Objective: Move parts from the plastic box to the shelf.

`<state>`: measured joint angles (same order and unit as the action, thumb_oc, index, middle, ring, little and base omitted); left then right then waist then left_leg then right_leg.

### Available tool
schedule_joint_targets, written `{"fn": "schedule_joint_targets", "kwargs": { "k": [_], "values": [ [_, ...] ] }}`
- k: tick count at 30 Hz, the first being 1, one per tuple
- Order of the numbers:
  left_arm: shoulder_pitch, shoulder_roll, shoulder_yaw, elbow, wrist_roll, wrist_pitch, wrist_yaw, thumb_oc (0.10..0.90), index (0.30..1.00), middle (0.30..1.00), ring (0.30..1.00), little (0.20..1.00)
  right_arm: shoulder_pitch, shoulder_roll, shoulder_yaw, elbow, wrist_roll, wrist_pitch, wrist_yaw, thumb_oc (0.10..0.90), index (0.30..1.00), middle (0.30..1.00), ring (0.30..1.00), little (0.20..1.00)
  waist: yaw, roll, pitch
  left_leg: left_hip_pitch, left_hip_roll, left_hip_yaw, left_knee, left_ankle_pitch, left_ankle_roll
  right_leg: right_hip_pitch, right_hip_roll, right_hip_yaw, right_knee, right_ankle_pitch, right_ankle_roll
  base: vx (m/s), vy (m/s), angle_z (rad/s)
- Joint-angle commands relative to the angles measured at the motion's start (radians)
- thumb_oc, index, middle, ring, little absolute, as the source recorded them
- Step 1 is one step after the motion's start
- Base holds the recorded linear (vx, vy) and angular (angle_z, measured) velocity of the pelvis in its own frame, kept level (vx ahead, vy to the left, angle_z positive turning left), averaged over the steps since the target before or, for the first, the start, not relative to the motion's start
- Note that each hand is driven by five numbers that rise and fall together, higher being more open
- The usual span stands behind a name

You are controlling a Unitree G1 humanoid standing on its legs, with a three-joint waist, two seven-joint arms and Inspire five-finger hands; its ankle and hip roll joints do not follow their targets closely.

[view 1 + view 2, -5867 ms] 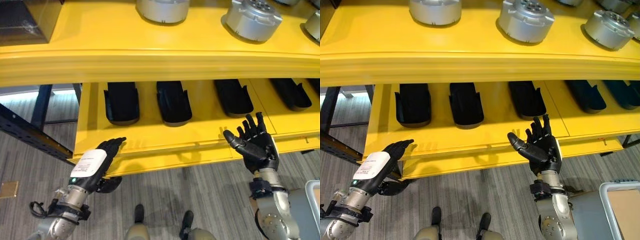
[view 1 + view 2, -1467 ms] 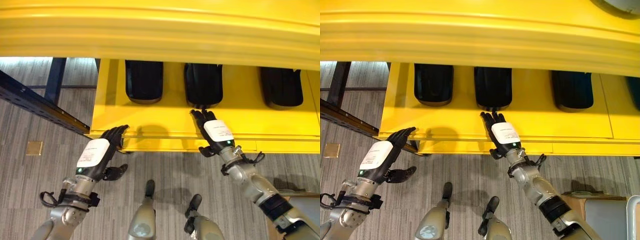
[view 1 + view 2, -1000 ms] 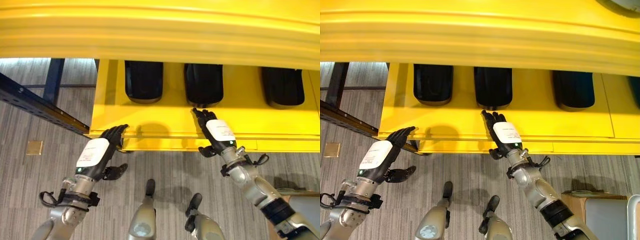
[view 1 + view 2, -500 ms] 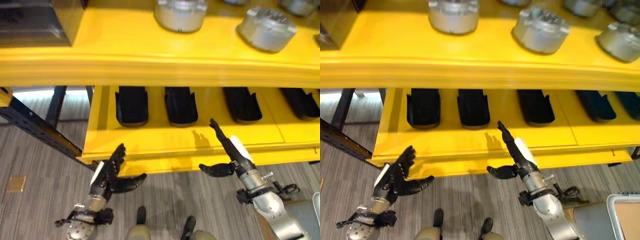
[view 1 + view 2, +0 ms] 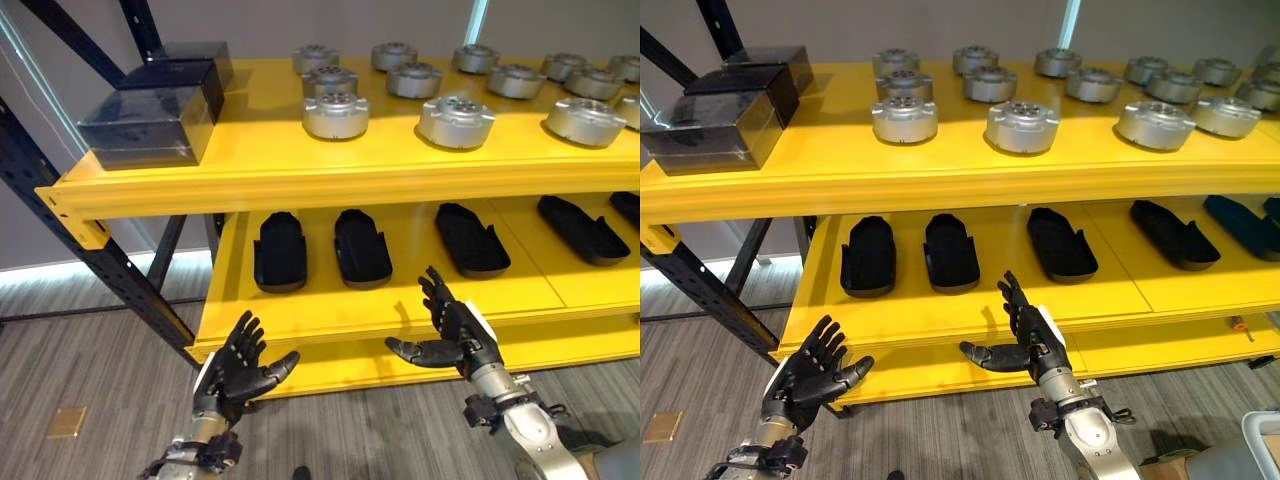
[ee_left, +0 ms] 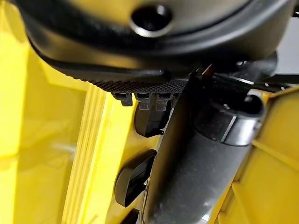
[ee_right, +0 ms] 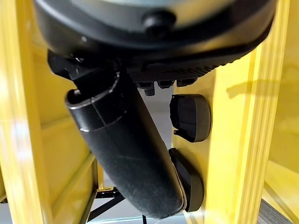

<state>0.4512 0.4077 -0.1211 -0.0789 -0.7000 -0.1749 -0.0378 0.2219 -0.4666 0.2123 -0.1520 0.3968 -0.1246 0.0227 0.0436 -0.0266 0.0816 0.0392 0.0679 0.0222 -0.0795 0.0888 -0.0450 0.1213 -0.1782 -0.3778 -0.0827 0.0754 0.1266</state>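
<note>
Yellow shelf [image 5: 330,175], three tiers. Upper tier carries round silver parts [image 5: 335,113] in rows and dark boxes [image 5: 140,125] at its left end. Middle tier carries black trays [image 5: 280,250] side by side. Left hand [image 5: 238,368] and right hand [image 5: 455,330] raised before the middle tier's front edge, fingers spread, both empty.

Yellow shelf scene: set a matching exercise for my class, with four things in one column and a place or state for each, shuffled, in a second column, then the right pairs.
Column one:
1. Silver round parts
2. Dark boxes
3. Black trays
4. Right hand

Column two:
A. On the middle level of the yellow shelf
B. Open and empty, in front of the middle level's edge
C. At the left end of the top level
D. In rows across the top level

Pairs: 1-D, 2-C, 3-A, 4-B
</note>
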Motion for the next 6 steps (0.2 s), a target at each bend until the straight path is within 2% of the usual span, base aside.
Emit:
{"fn": "schedule_joint_targets", "kwargs": {
  "k": [1, 6],
  "values": [
    [-0.065, 0.029, 0.062, -0.053, 0.016, -0.068, -0.033, 0.9, 1.0, 1.0, 1.0, 1.0, -0.1, 0.002, 0.015, -0.081, 0.053, -0.079, 0.015, 0.9, 1.0, 1.0, 1.0, 1.0, -0.007, -0.038, -0.047, 0.028, 0.016, -0.024, -0.008, -0.082, 0.016, -0.023, -0.031, 0.013, 0.024, -0.016, 0.027, 0.0, 0.0, 0.0],
    [-0.068, 0.015, 0.068, -0.046, 0.018, -0.066, -0.029, 0.9, 1.0, 1.0, 1.0, 1.0, -0.108, 0.005, 0.02, -0.078, 0.064, -0.074, 0.016, 0.9, 1.0, 1.0, 1.0, 1.0, -0.011, -0.038, -0.052, 0.032, 0.016, -0.022, -0.008, -0.083, 0.016, -0.019, -0.031, 0.021, 0.019, -0.011, 0.024, 0.0, 0.0, 0.0]
  ]
}}
